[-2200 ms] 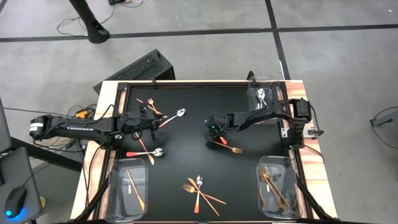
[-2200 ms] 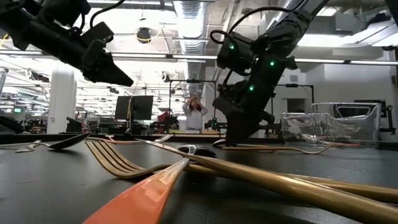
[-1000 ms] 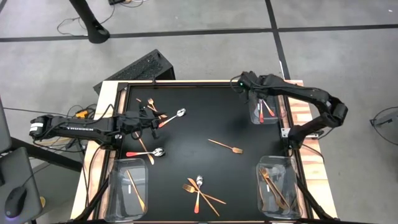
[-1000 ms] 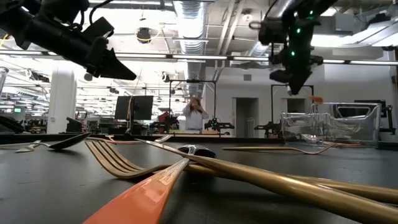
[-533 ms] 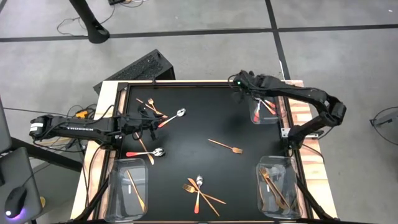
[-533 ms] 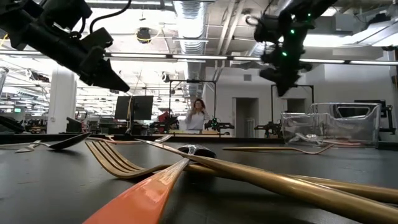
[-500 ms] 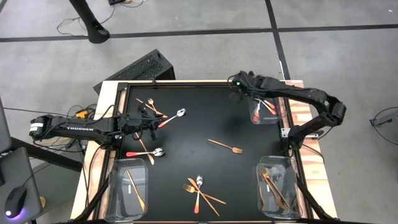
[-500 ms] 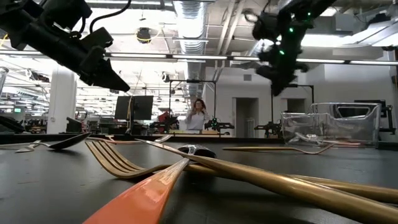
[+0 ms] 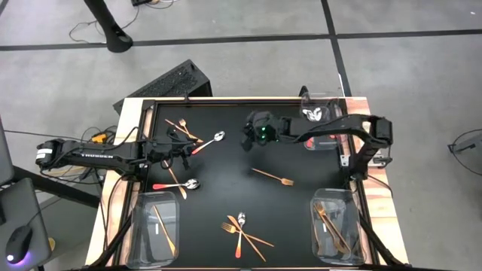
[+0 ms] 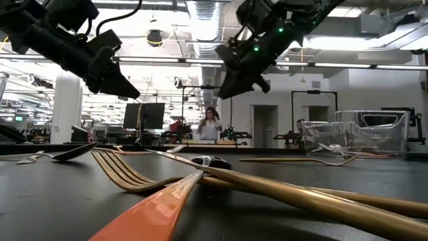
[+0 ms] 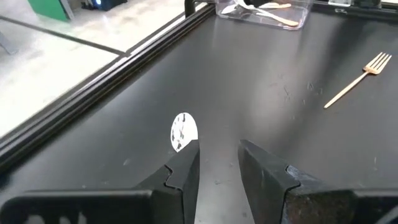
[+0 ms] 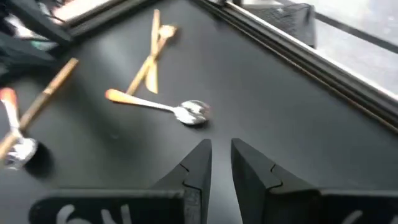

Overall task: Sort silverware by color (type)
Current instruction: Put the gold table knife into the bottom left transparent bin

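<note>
Right gripper [image 9: 248,141] empty, heading for the next red-handled spoon.

Our right gripper hangs above the mat's centre-top, fingers [image 12: 200,163] a narrow slot apart, holding nothing; we should widen them, descend square across the handle of the spoon [image 9: 208,141] at its nine o'clock, and lift clear of the copper pieces [image 9: 181,126] beside it. Our left gripper [image 9: 183,149] waits close by, fingers slightly parted, seemingly empty. The silverware lies scattered: a gold fork [image 9: 273,177] at five o'clock, a crossed pile [image 9: 241,229] at six, more in clear bins [image 9: 318,119].
</note>
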